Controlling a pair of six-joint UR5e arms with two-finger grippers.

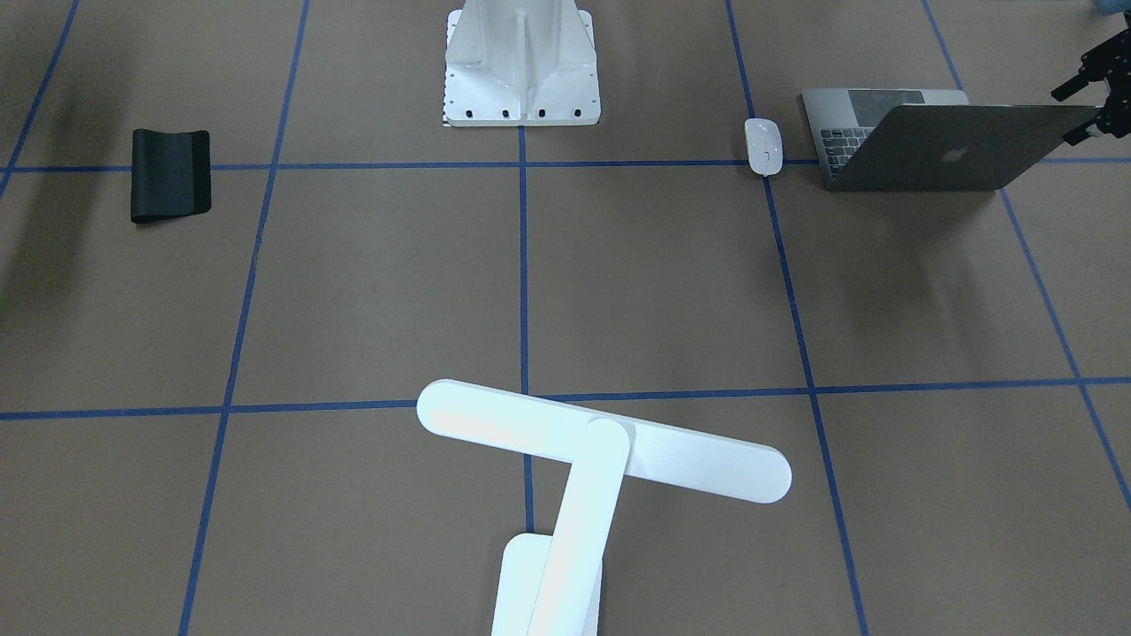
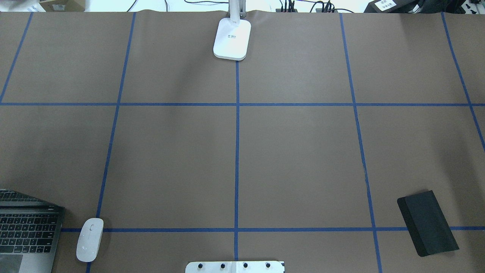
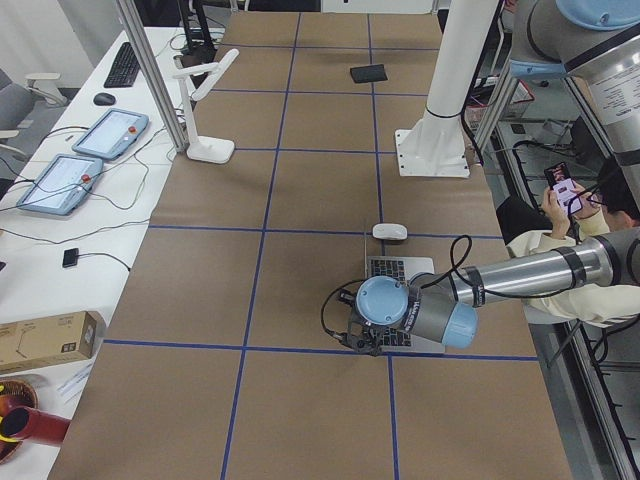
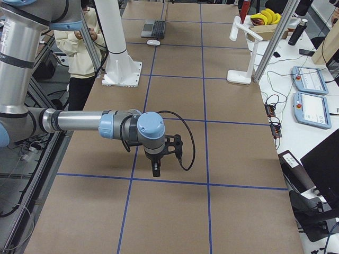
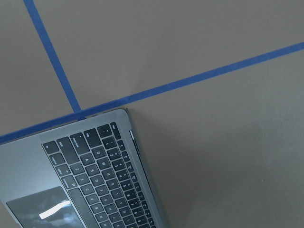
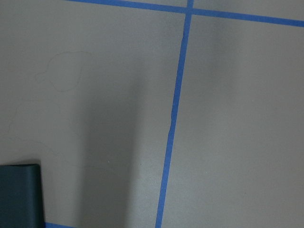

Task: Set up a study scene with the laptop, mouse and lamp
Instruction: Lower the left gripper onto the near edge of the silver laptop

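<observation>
The open grey laptop (image 1: pixel 910 146) sits near the robot's left side; it also shows in the overhead view (image 2: pixel 26 227) and the left wrist view (image 5: pixel 85 175). The white mouse (image 1: pixel 763 146) lies just beside it (image 2: pixel 89 239). The white lamp (image 1: pixel 601 450) stands at the far middle edge, its base (image 2: pixel 232 40) on the centre line. My left gripper (image 1: pixel 1063 115) hovers above the laptop's outer end, its two fingers apart and empty. My right gripper (image 4: pixel 156 168) hangs above bare table on the right side; it is open.
A small black case lies at the robot's right side (image 2: pixel 427 223). The white bolted pedestal (image 1: pixel 521 66) stands at the near middle edge. Blue tape lines divide the brown table. A person sits behind the robot (image 3: pixel 570 230).
</observation>
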